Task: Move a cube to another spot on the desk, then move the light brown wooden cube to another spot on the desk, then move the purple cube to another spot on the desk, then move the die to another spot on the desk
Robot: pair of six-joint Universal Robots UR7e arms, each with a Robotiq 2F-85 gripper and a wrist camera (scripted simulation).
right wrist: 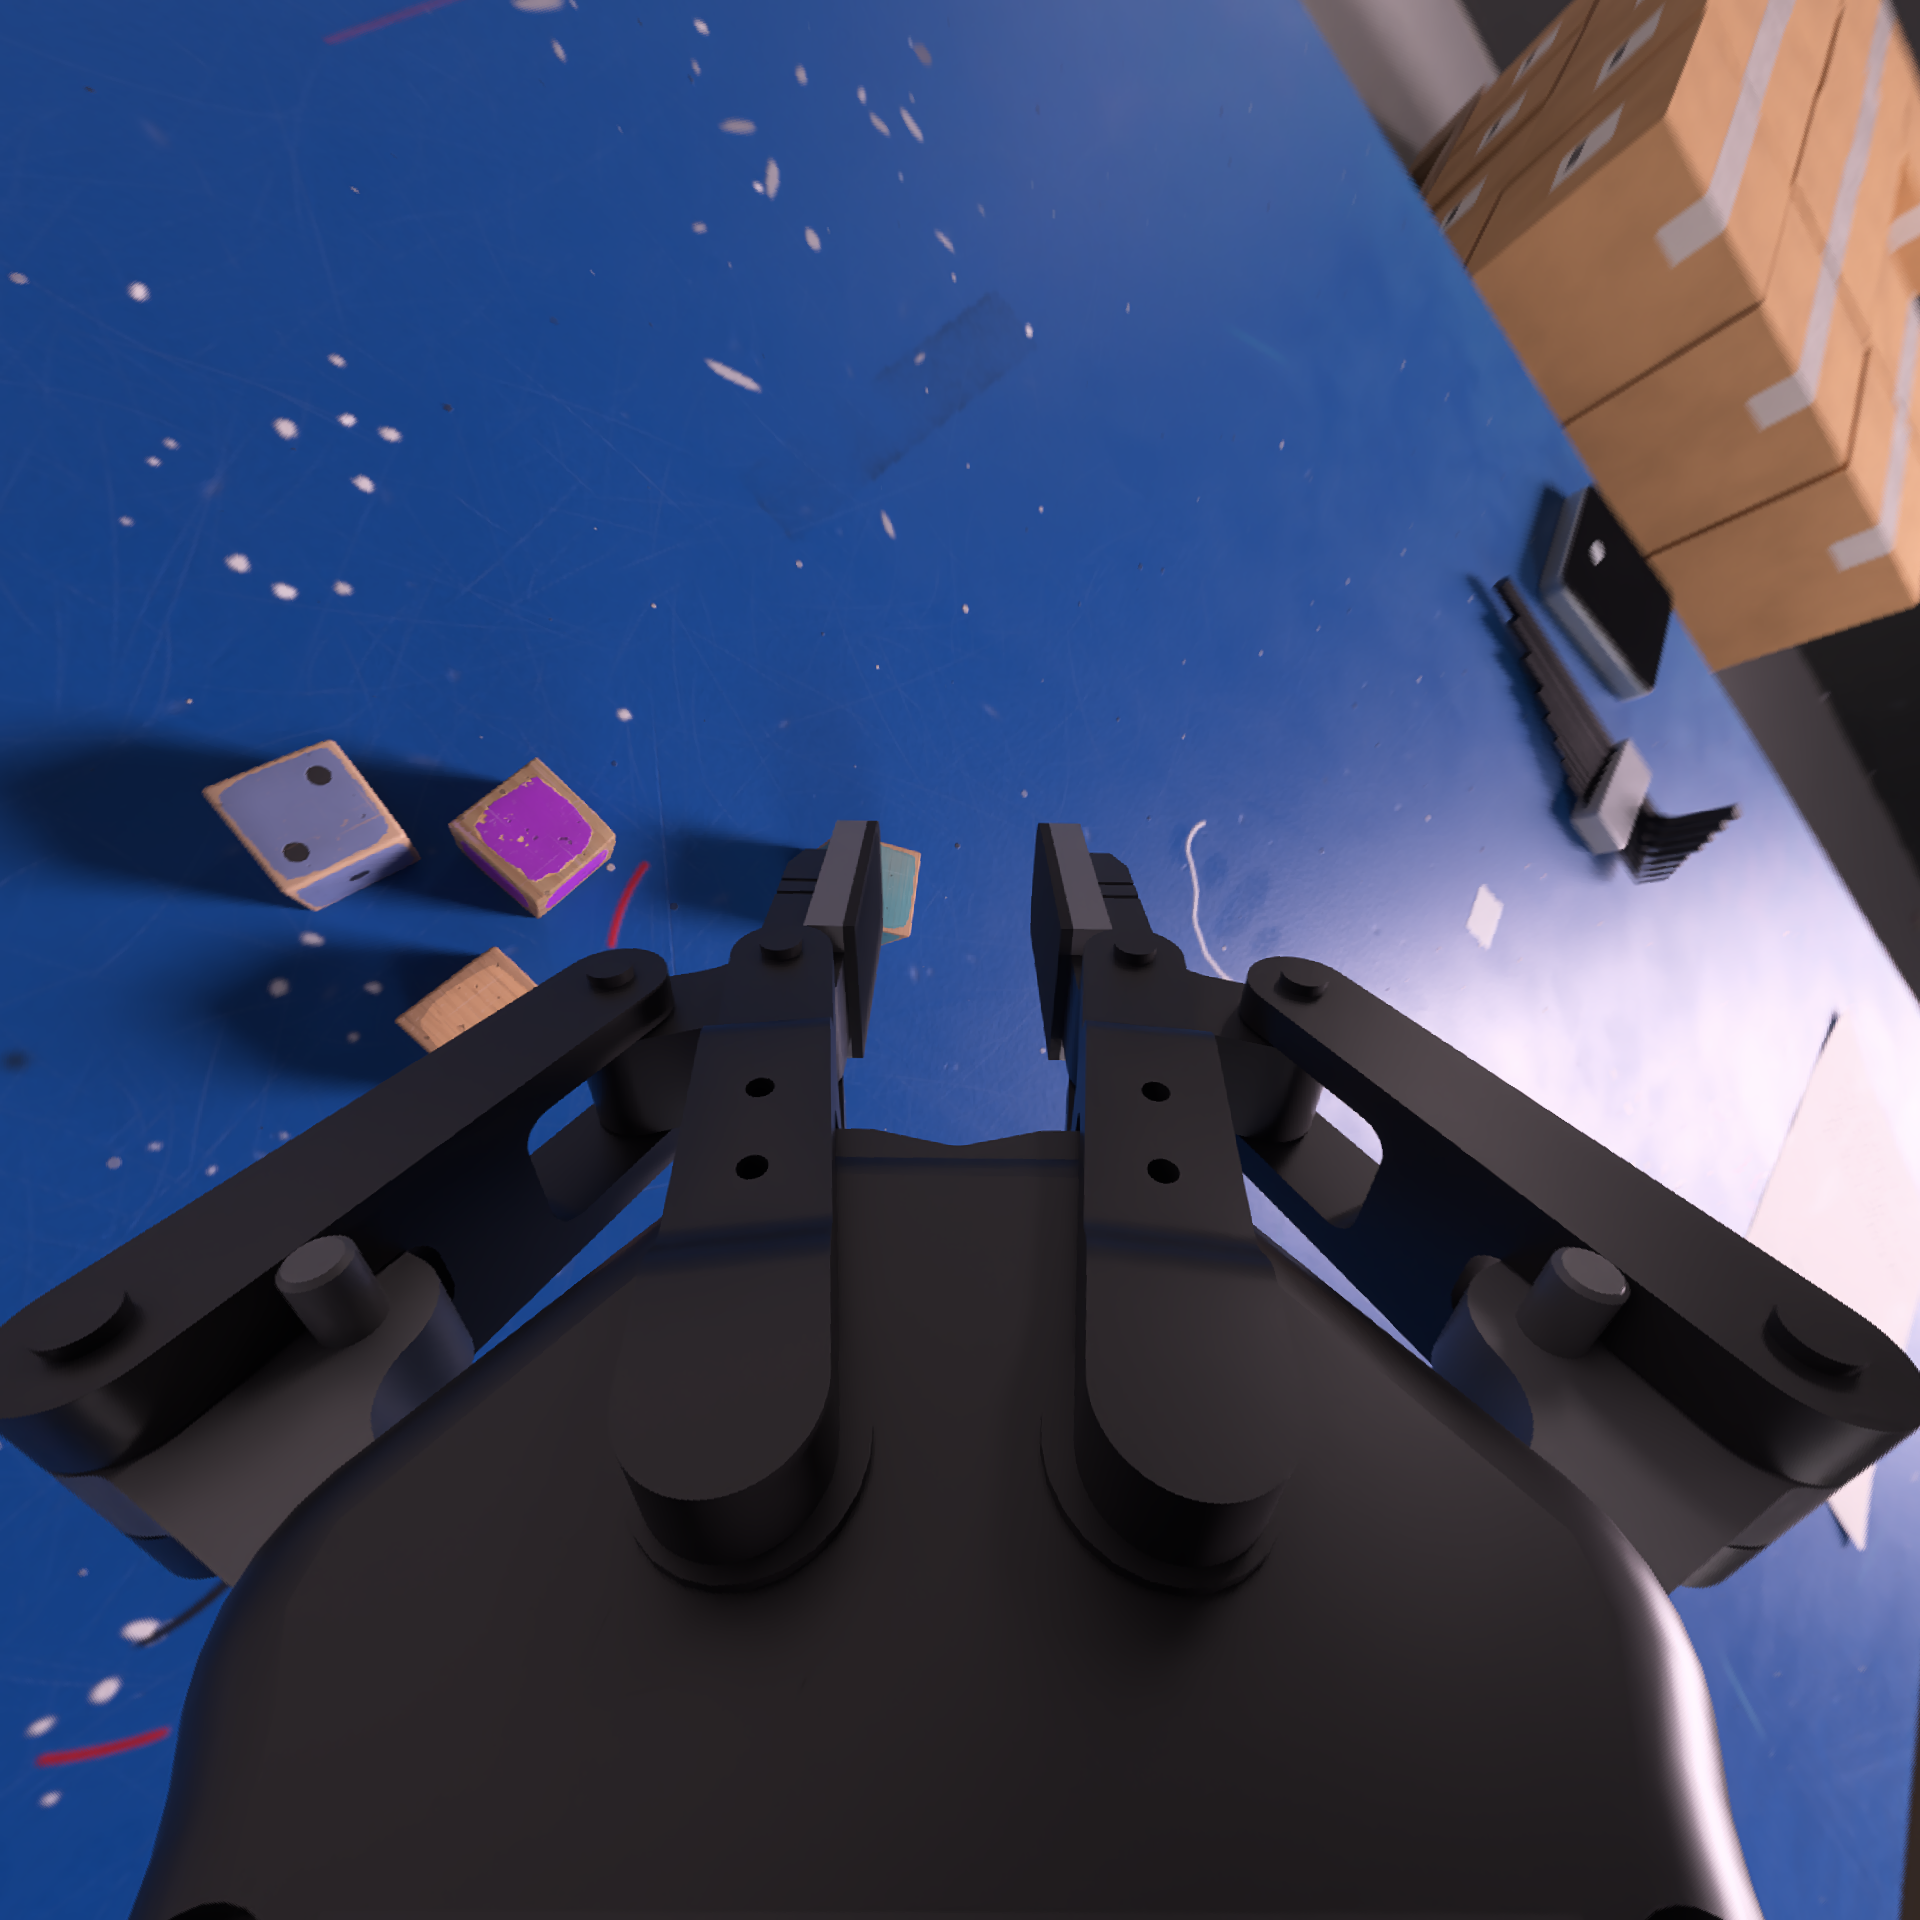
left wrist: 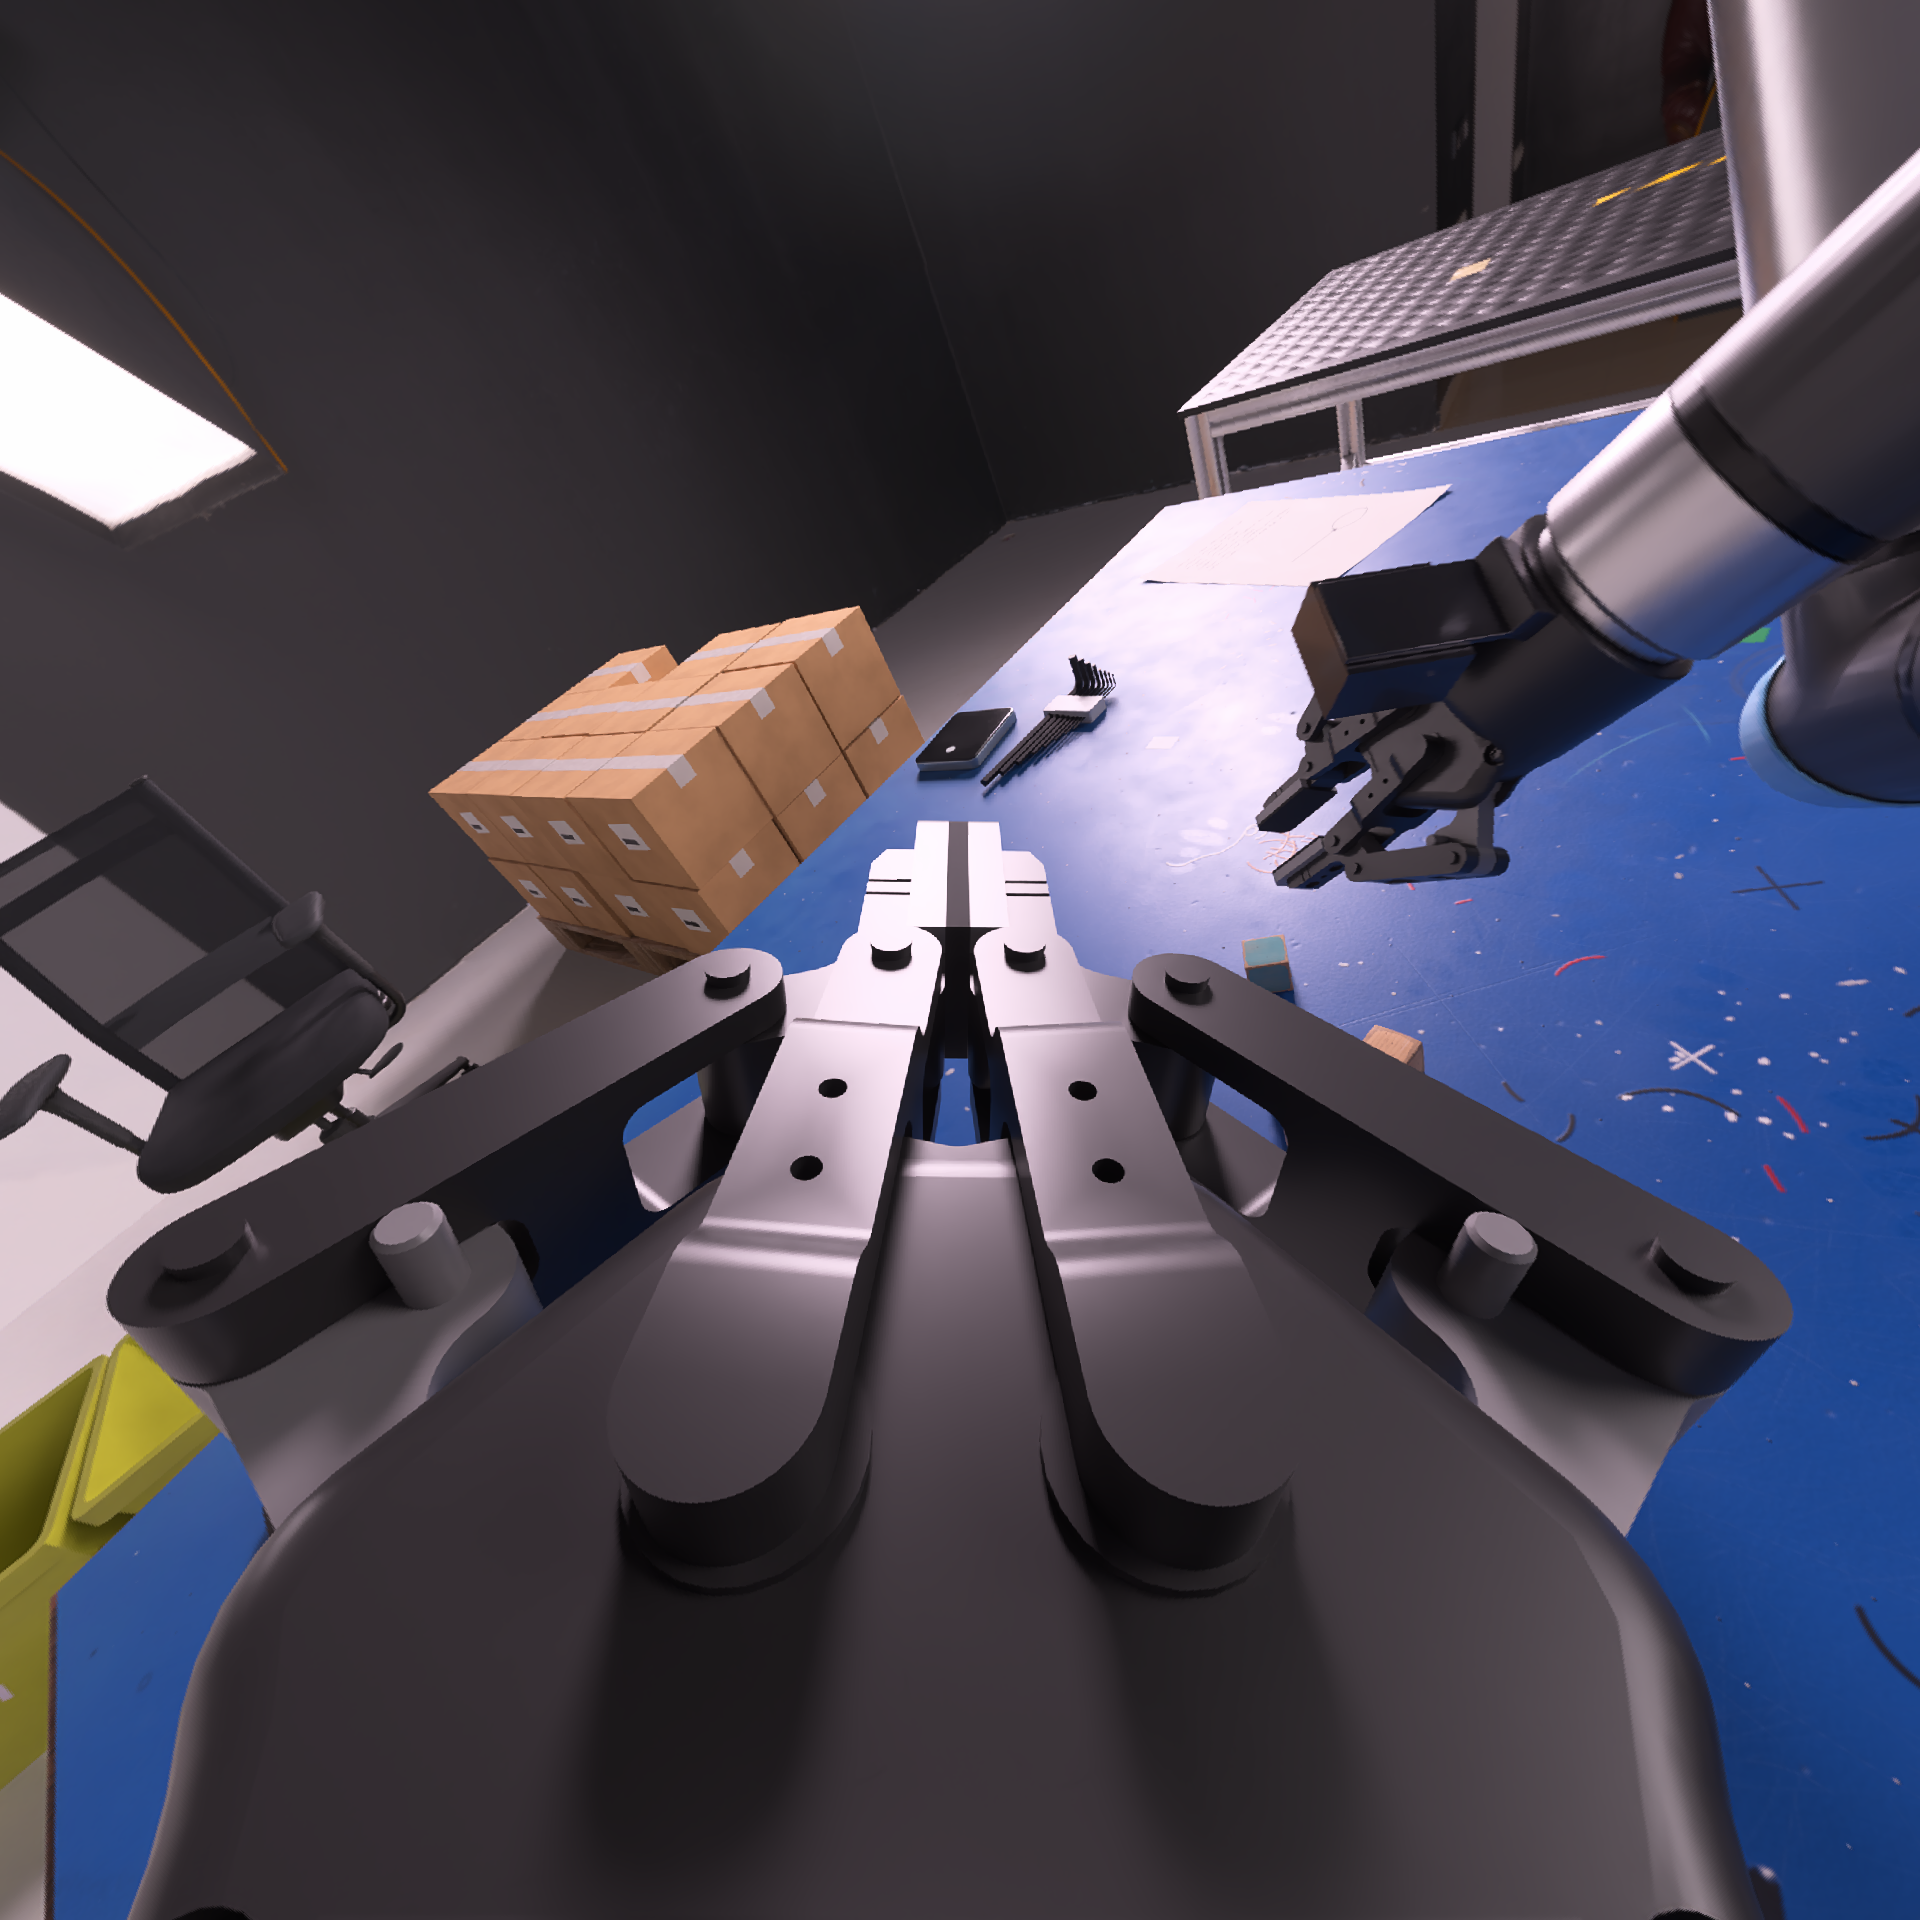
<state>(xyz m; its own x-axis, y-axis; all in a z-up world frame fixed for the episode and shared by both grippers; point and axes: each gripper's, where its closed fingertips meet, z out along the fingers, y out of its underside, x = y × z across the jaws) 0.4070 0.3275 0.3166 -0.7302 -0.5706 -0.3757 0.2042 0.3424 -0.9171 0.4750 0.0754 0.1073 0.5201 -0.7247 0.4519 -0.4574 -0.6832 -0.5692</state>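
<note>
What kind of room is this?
Probably a workshop or lab: a paint-flecked blue desk, stacked cardboard boxes beside it, hex keys on it, and an office chair nearby.

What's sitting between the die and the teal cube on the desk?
The purple cube lies between the die and the teal cube, close beside the die; the right wrist view shows it.

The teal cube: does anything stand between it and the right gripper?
Nothing visible does. The right gripper is open above the blue desk, and the teal cube shows just beyond its left fingertip. The purple cube lies apart, farther left.
</note>
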